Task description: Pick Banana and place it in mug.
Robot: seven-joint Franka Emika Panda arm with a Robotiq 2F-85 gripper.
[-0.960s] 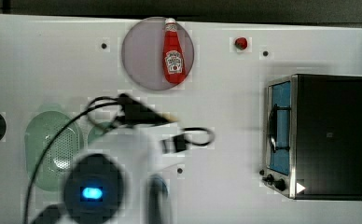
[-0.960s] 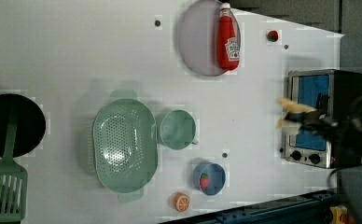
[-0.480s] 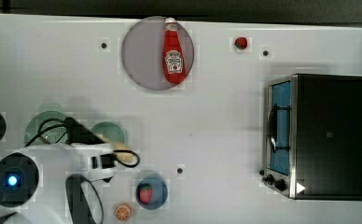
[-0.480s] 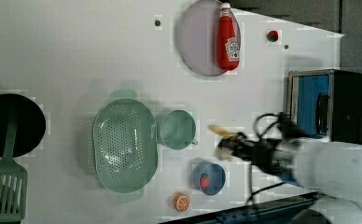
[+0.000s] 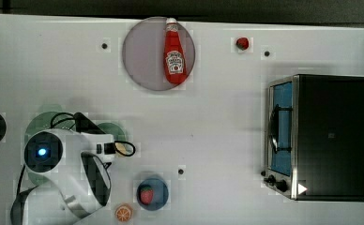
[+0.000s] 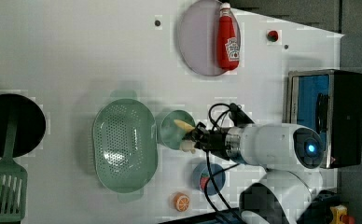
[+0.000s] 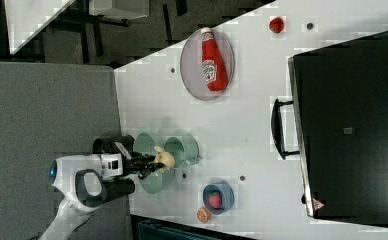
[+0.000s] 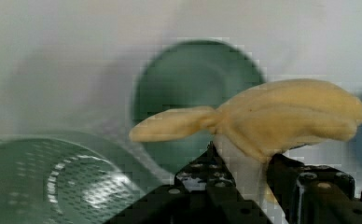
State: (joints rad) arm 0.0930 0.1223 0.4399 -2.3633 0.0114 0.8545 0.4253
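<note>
**Banana carried to the mug, release pending**

The end effector [image 6: 194,139] was clamped, partly closed, on the small pale cream-yellow toy banana bunch [image 6: 184,132], held above the bench at the round teal-green mug's [image 6: 170,128] four-o'clock rim in the left view. Next, probably: centre over the opening, lower, release.

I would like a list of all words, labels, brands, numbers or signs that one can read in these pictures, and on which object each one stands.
Nothing can be read as text here.
Ketchup bottle: a white label with dark print, too blurred to read.
Toaster oven: a small white triangle mark at a lower corner in the top view, a red triangle sign in the right view; no letters legible.
Toaster oven top: a small grey mark, unreadable.
</note>
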